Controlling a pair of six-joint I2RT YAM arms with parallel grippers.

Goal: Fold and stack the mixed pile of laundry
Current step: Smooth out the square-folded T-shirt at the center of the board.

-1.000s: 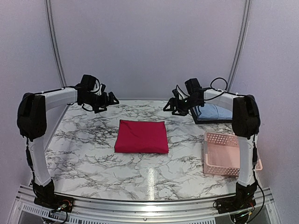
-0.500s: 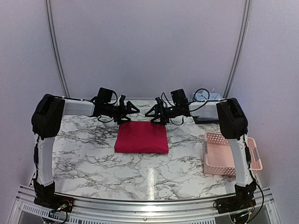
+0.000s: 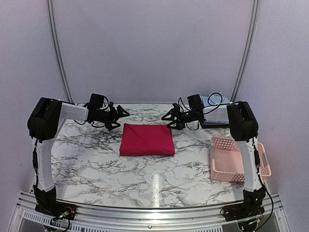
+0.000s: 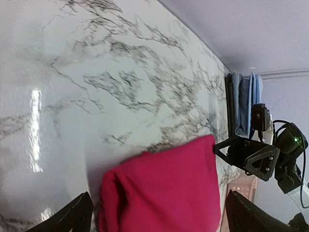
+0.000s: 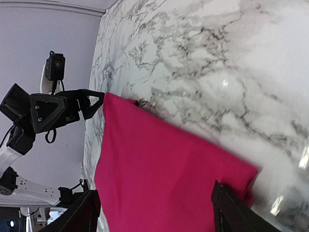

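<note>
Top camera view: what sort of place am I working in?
Probably a robot test booth, not a home: plain white walls enclose a marble-patterned table edged by a metal rail, with a folded red garment and a pink basket on it.

Glossy and smooth on the bench [image 3: 87, 159], marble-veined, with bright streaks of glare. Soft, matt cloth in the magenta-red garment [image 3: 147, 139], faintly creased at its edges; likewise matt cloth in the light blue shirt [image 4: 241, 104]. Smooth pink plastic lattice for the basket [image 3: 222, 141].

Left hand [image 3: 119, 118], right hand [image 3: 168, 121] extended forward, fingers spread.
</note>
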